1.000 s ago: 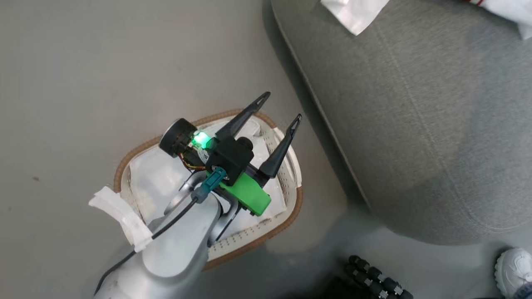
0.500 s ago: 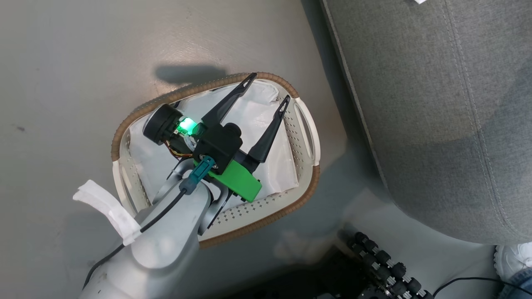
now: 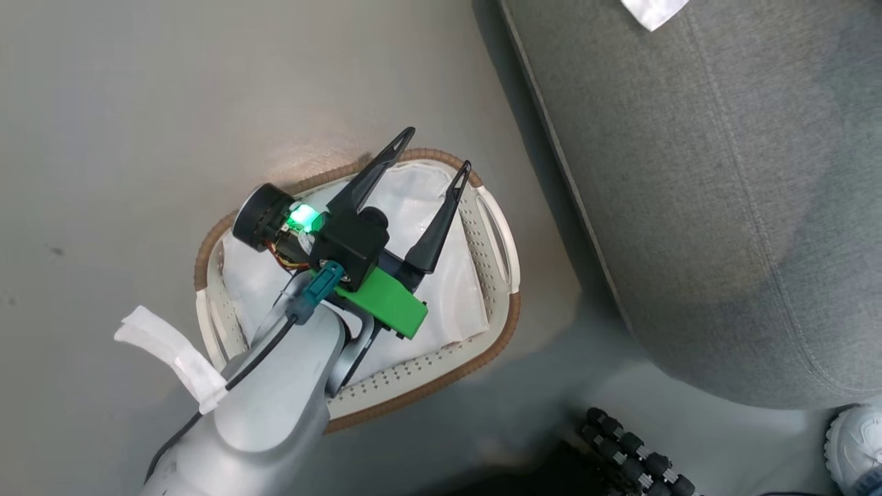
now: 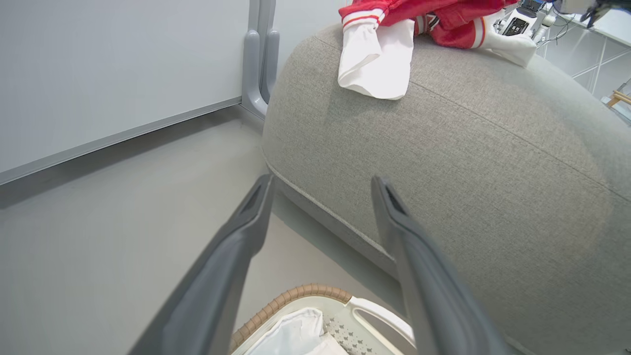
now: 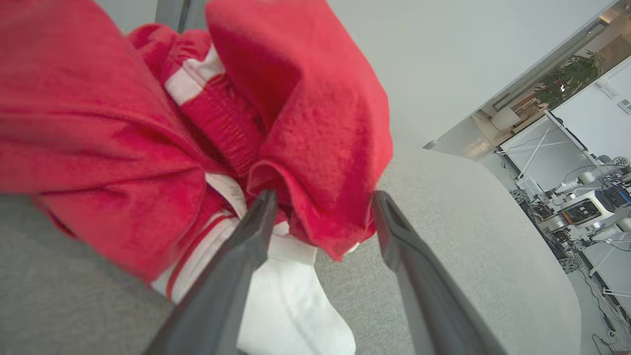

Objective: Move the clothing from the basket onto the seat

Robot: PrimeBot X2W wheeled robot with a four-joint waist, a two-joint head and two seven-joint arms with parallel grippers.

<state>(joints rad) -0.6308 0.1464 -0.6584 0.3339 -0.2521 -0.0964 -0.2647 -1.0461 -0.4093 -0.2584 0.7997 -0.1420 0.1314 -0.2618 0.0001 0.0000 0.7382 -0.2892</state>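
Observation:
The basket (image 3: 497, 344), white with a brown woven rim, stands on the floor left of the seat (image 3: 689, 172); inside it I see its white liner (image 3: 413, 200). My left gripper (image 3: 435, 151) hovers open over the basket's far rim, with nothing between its fingers; the left wrist view shows it (image 4: 323, 183) pointing at the seat (image 4: 468, 172). The clothing (image 4: 434, 19), red with white sleeves and striped trim, lies on top of the seat. My right gripper (image 5: 324, 197) is open, its fingers spread either side of a fold of the red clothing (image 5: 98, 148) resting on the seat (image 5: 468, 236).
A person's white shoe (image 3: 854, 444) is at the lower right by the seat's corner. A black ribbed part (image 3: 634, 461) sits below the basket. A wall panel with a grey post (image 4: 259, 59) stands behind the seat. Other equipment (image 5: 581, 207) is far off.
The head camera has swung, so the basket and seat have shifted in the picture. My left gripper stays open above the basket.

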